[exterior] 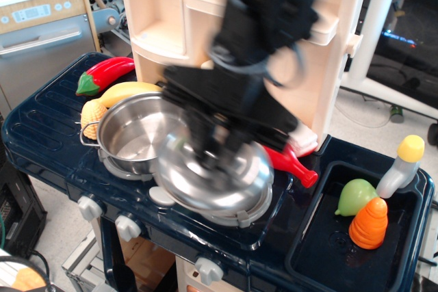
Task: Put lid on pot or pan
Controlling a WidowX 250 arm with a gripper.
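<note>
Mostly blurred: fingers (205, 150) grip lid (213, 176) knob, hiding burner beside pot (140, 135).

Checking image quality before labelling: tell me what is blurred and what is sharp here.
In the observation.image view, the gripper and the lid it carries are motion-smeared; the pot, red pepper and orange cone stay sharp, with soft glare inside the pot.

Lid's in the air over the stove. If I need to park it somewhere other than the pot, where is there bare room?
Bare patches: the ribbed counter left of the corn, and the sink floor in front of the green pear and orange cone. Crowded: behind the pot, where pepper and banana lie. The tool holds the lid.
</note>
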